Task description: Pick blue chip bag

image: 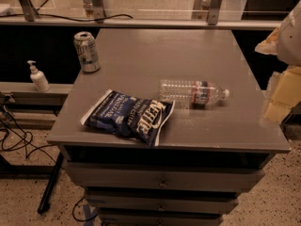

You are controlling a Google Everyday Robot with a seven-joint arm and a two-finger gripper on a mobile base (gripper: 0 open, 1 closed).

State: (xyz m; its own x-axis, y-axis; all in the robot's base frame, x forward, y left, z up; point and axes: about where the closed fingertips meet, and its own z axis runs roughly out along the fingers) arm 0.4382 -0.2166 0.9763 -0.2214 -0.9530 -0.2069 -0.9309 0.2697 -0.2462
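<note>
We see the blue chip bag [128, 117] lying flat near the front edge of the grey table [155, 51]. Its long axis runs roughly 9 to 3 o'clock, with the right end tipped slightly toward the front. The gripper [281, 95] hangs off the table's right edge, and it is fully open. The bag lies at about 9 o'clock from it, well apart. The clear bottle [193, 93] lies between them, so we judge the reach must clear it.

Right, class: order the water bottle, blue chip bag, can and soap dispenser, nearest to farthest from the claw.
From the claw at the right edge:
1. Water bottle, centre right.
2. Blue chip bag, front left.
3. Can, back-left corner.
4. Soap dispenser, left ledge.
</note>
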